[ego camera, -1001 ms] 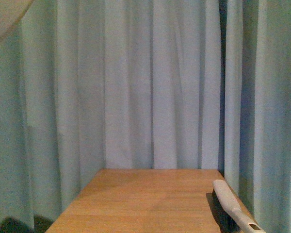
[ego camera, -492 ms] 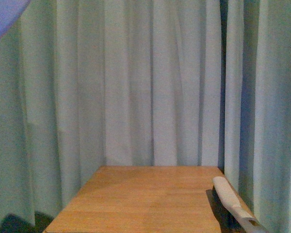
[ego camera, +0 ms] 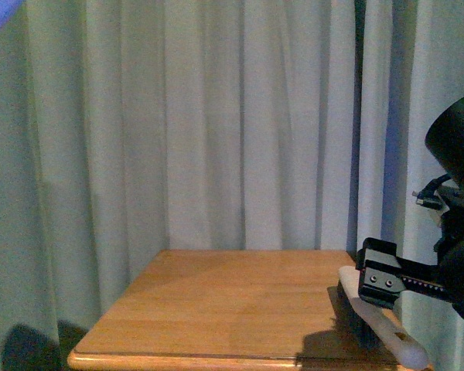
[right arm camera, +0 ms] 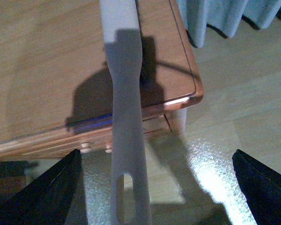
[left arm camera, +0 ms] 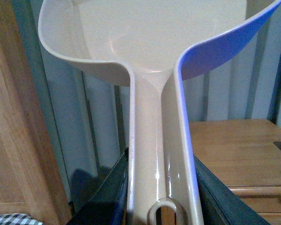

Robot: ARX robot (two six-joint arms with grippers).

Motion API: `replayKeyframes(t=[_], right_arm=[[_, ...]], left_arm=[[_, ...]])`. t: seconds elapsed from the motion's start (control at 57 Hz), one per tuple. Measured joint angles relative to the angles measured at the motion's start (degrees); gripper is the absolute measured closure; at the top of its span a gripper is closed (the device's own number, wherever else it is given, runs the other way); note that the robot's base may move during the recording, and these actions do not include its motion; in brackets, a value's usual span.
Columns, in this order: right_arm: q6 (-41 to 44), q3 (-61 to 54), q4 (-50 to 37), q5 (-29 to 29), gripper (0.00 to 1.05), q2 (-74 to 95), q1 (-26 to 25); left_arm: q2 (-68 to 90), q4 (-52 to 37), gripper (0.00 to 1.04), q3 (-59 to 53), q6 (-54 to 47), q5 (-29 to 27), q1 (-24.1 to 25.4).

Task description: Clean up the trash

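At the right edge of the table (ego camera: 216, 309), the right gripper (right arm camera: 157, 152) has swung into the front view within the last second. It now hangs over the brush (ego camera: 387, 331), which lies along that edge with its handle overhanging the near rim. The jaws stand wide, one to either side of the handle and clear of it in the wrist view, and nothing is held. On this showing the arm is lining up to take the brush, so sweeping has not begun.

The left gripper (left arm camera: 161, 201) is clamped on the handle of the dustpan (left arm camera: 145, 33), raised off to the table's left. Less of the dustpan shows in the front view's top-left corner than a second ago. Its scoop, as far as it shows, is empty.

The trash appears in no view. None shows on the visible tabletop, and where it lies cannot be told.
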State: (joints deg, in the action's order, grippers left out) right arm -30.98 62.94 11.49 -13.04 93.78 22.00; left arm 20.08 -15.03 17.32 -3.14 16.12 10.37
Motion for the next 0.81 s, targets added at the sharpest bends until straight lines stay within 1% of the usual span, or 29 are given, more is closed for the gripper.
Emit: replayKeyframes(t=[0.369,0.632,0.702,0.808], right_arm=[[-5.0,6.9,1.6,3.1,0.07,8.5,-0.1],[-5.7,8.5,3.0,3.5,0.08,10.5,0.1],[-5.9,8.6,3.3,3.5,0.17,10.5,0.2],[-5.9,8.6,4.3,3.7,0.33,10.6,0.2]], left_arm=[[0.0,0.0,0.76,0.0,0.0,0.0,0.0],[0.0,0.0,0.76,0.0,0.0,0.0,0.0],[0.0,0.0,0.76,0.0,0.0,0.0,0.0],[0.0,0.0,0.76,0.0,0.0,0.0,0.0]])
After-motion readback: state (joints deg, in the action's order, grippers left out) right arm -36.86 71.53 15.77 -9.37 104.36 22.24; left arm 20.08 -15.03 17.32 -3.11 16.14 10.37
